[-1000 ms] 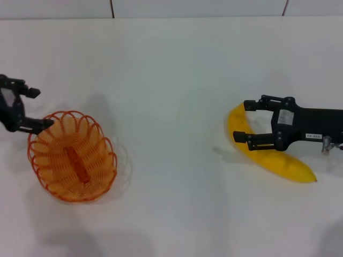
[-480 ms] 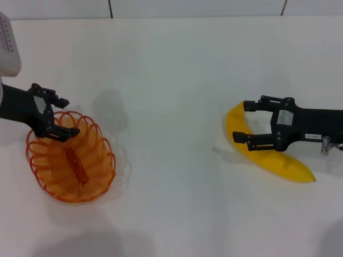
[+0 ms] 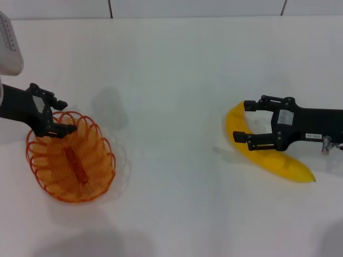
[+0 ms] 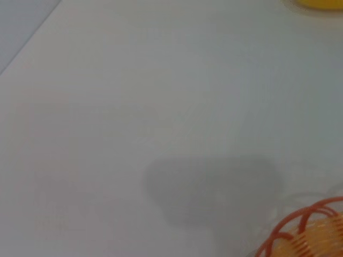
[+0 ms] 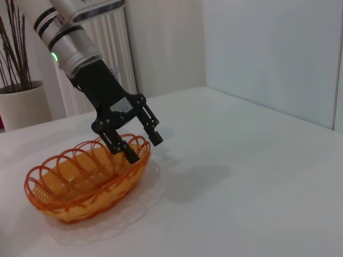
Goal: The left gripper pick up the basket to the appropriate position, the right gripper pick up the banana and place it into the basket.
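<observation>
The basket (image 3: 71, 162) sits on the white table (image 3: 177, 80) at the robot's left, and the banana (image 3: 265, 152) lies well apart from it at the right. Neither has been lifted, so by the look of it the task is at its start.

The left gripper (image 3: 61, 115) hangs over the basket's far rim with its fingers spread; one finger reaches down inside the wire loops and the other stays outside, as the right wrist view shows (image 5: 140, 140). Whether a finger touches the rim cannot be told. It straddles the rim but has not pinched it.

The right gripper (image 3: 248, 121) is low over the banana's thicker, upper end, fingers spread, both above the fruit. It is not closed on it.

What seems left is nearly everything: the left gripper must close on the rim and carry the basket to a spot within the other arm's reach, and the right gripper must close on the banana, lift it, and set it into the basket.
</observation>
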Available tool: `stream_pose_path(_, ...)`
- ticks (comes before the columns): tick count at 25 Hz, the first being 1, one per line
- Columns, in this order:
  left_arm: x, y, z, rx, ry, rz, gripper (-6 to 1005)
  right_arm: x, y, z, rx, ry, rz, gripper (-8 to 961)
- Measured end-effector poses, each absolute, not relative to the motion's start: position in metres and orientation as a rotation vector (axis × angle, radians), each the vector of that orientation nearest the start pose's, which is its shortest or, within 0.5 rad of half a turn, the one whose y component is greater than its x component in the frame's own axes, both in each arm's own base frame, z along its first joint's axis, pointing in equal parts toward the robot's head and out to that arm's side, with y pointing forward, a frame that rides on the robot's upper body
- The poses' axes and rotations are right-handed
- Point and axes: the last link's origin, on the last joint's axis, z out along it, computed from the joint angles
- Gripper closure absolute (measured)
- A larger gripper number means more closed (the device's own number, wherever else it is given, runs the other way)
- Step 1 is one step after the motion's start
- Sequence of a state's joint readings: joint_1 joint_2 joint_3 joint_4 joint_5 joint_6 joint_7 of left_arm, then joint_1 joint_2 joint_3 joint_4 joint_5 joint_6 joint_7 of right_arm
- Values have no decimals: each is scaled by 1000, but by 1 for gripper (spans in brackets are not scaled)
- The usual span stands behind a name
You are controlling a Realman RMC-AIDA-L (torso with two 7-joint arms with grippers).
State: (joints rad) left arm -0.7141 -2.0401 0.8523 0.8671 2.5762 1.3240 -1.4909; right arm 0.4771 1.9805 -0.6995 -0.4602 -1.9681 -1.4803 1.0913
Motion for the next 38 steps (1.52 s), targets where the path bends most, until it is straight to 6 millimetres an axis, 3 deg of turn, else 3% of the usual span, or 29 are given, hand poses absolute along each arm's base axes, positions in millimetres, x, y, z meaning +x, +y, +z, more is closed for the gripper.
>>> stream_pose_path(6,-258,401,26,-2741,-197,362,356,313,312,5,-2682,491,570,88)
stream_pose_path(9,-258,401,26,-2741,-195,360,591,313,312,5,-2682,492,570,90)
stream_pose_path(14,-257,402,26,-2740,-191,362,789,314,312,6,-2682,491,568,92)
stream_pose_path(34,-251,399,30,-2759,-181,320,892,317,310,8,-2670,504,567,101)
stream_pose_path(38,-244,396,36,-2767,-218,229,902,318,310,8,-2669,506,567,103)
